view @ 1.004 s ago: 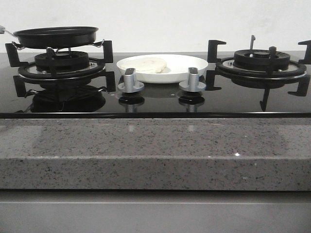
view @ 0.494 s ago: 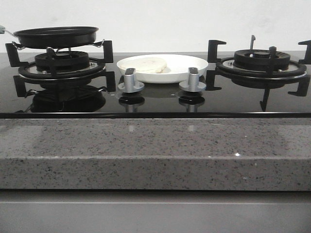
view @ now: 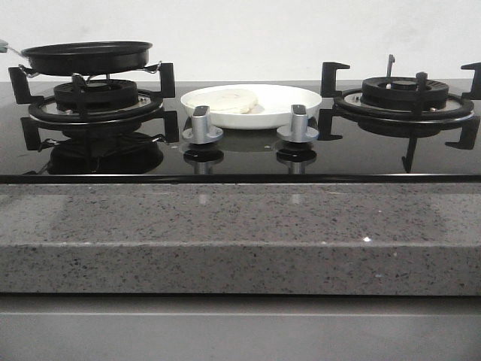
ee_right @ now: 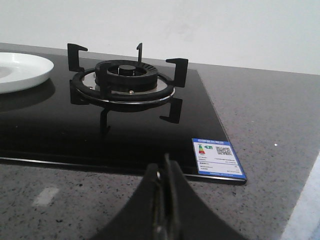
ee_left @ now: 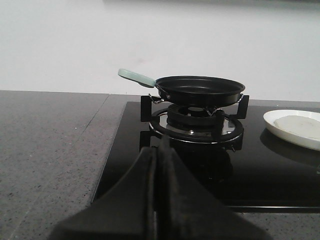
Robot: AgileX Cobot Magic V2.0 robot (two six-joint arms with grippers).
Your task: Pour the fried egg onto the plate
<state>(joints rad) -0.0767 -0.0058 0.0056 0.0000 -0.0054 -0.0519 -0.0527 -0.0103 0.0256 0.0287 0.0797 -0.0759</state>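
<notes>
We see the small flat pale-cream fried egg [view: 229,100] lying in the wide shallow glossy white plate [view: 293,101], toward the plate's left half, pale side up; no yolk visible from here. The plate sits on the black glass hob [view: 240,154] between the two burners, just behind the two silver control knobs [view: 202,125].

The small black frying pan [view: 88,56] with the pale green handle [ee_left: 136,77] rests upright on the left black burner grate [view: 94,101], well apart from the plate's rim. From the left wrist view the pan's inside is not visible, so we cannot tell its contents. The right black burner grate [view: 406,94] carries nothing.

Our left gripper [ee_left: 159,150] has its black fingers pressed together, nothing between them, hanging over the front edge of the hob in line with the pan and apart from it. Our right gripper [ee_right: 165,167] likewise has fingers together and empty, above the speckled grey stone countertop [view: 240,226] in front of the right burner, near the blue-and-white energy label sticker [ee_right: 217,156] at the hob's corner.

Neither arm shows in the front view.
</notes>
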